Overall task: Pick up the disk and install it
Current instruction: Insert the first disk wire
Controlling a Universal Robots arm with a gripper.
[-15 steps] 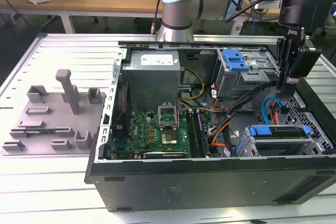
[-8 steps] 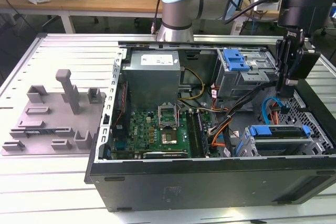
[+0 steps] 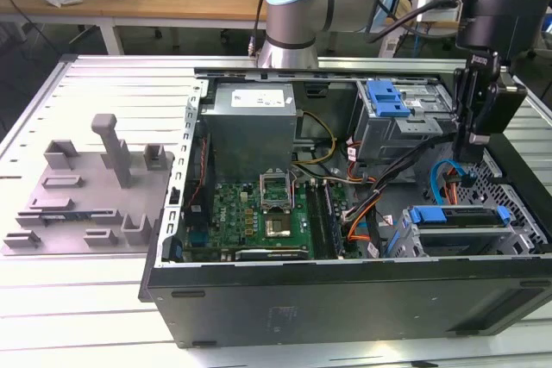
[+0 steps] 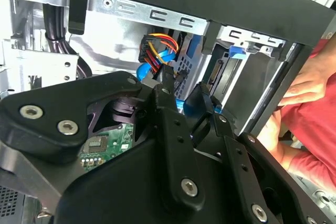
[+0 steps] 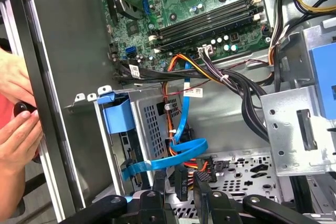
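Disk (image 3: 457, 216) stands on edge in the case's (image 3: 345, 299) near corner on the exterior view's right, long axis along the case's near wall. Gripper (image 3: 466, 154) hangs inside the case, fingers (image 4: 169, 114) parted, holding nothing.

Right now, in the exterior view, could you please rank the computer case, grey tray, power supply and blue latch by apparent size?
Largest to smallest: computer case, grey tray, power supply, blue latch. None look close enough to doubt.
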